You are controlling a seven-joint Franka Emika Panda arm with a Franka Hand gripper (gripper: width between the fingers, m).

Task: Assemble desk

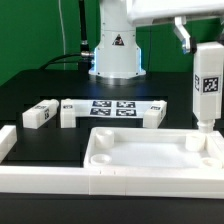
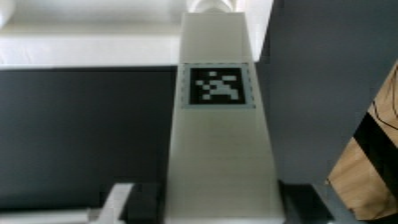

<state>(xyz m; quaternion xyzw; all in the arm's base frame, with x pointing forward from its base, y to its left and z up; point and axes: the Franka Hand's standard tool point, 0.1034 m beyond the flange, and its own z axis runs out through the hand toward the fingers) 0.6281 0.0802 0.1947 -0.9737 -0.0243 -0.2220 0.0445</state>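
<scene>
The white tray-like tabletop (image 1: 150, 183) lies at the front of the black table, open side up. My gripper (image 1: 206, 50) hangs over its far corner on the exterior view's right, shut on a white block leg (image 1: 207, 88) with a black-and-white tag, held upright. The leg's lower end hovers above that corner, not yet seated. In the wrist view the held leg (image 2: 217, 120) runs away from my gripper (image 2: 210, 205), and dark fingers (image 2: 128, 200) press against both its sides. Three loose legs (image 1: 38, 115) (image 1: 68, 112) (image 1: 150, 116) lie behind the tabletop.
The marker board (image 1: 112, 108) lies flat between the loose legs. Long white border rails (image 1: 40, 178) run along the front and the exterior view's left edge. The arm's white base (image 1: 115, 50) stands at the back. A blurred tan object (image 2: 365, 150) shows beside the held leg in the wrist view.
</scene>
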